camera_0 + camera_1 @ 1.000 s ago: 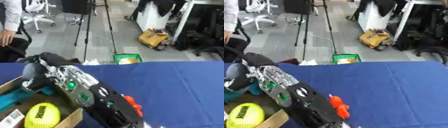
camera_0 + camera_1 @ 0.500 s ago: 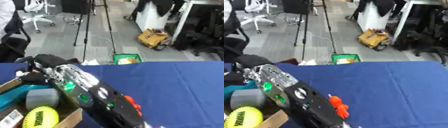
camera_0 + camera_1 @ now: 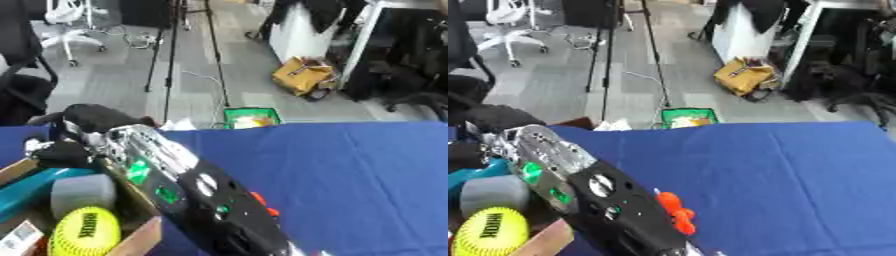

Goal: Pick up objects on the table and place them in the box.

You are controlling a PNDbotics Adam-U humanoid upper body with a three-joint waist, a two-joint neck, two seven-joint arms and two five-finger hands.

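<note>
Yellow softball (image 3: 84, 231) and grey cylinder (image 3: 81, 192) already in cardboard box (image 3: 140, 239); blue-clothed worktop (image 3: 350, 185) still has an orange toy. Right hand (image 3: 61, 150) over box, grip unreadable.

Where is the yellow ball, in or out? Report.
In. The ball lies inside the box, beside a grey roll.

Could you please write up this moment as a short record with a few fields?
box: cardboard box at lower left, on the blue table
contents: yellow ball, grey roll, teal item
arm: reaches over the box, hand at its far side; fingers unclear
table: only an orange piece shows beside the arm
</note>
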